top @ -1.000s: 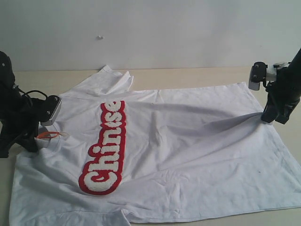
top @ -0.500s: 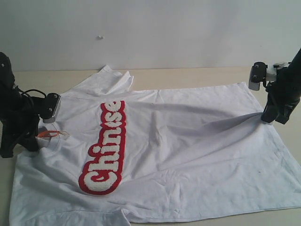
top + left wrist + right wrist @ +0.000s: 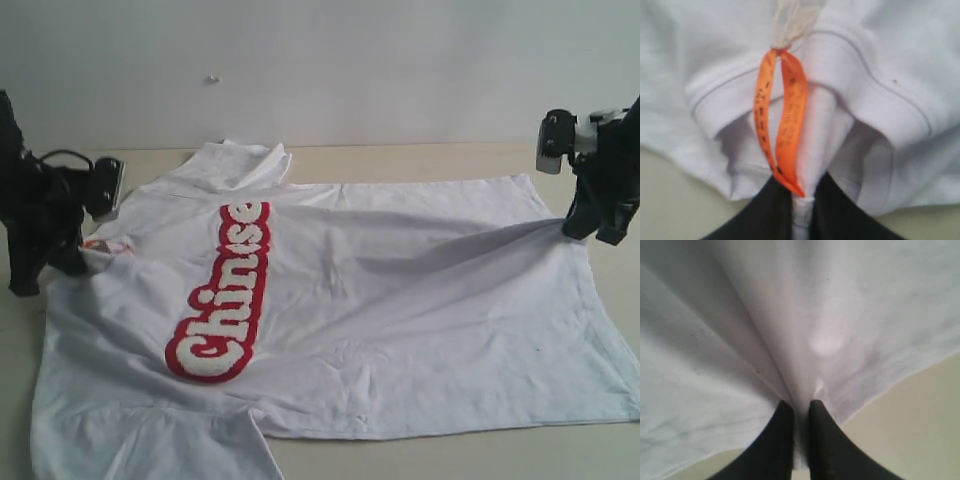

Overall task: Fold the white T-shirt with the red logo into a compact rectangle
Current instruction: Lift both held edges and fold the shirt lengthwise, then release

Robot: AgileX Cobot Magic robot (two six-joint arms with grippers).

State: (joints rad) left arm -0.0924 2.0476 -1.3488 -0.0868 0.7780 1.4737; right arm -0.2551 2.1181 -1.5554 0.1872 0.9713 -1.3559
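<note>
Where the white T-shirt [image 3: 400, 330] lies: spread front-up across most of the pale desk [image 3: 420, 160], with the neck to the left and the hem to the right.
Red logo [image 3: 222, 295]: fuzzy white letters reading "Chinese" on a thick red outline. The strip runs from near to far across the chest, left of the middle.
Left end effector [image 3: 801, 215]: black, at the shirt's left edge, jaws closed on a pinch of white cloth at the ribbed collar [image 3: 865, 85].
Orange neck tag [image 3: 782, 125]: a narrow folded loop sewn inside the collar, its free end just at the closed fingertips.
Right end effector [image 3: 801, 435]: black, at the far right of the hem, jaws closed on a fold of cloth. The fabric is drawn up into a peak there, and a taut ridge runs from it toward the middle of the shirt.
Far sleeve [image 3: 235, 165]: bunched at the far left, close to the wall.
Near sleeve [image 3: 150, 445]: at the near left, running off the near edge of the exterior view.
Cloth surface: soft wrinkles across the body.
</note>
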